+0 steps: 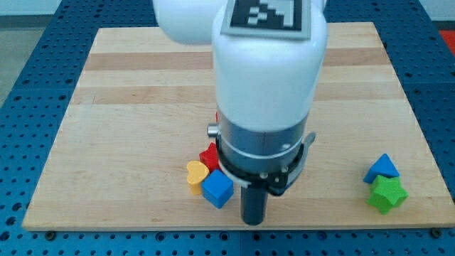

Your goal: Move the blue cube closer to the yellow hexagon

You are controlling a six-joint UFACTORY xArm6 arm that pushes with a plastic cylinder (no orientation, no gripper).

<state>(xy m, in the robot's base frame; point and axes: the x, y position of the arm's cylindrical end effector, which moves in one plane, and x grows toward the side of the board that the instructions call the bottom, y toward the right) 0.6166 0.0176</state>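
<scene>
Blue cube (217, 189) near board's (128, 92) bottom edge, touching yellow heart (197, 176), red block (210, 156) behind. Rod tip (253, 220) just right of cube. No pincer fitted. Yellow hexagon unseen. Likely light, rigid, slippery; best pushed mid-face.

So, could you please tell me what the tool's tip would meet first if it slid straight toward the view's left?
Probably the blue cube: it sits just left of my tip, slightly higher in the view, so depth is uncertain and the tip might pass below it.
</scene>
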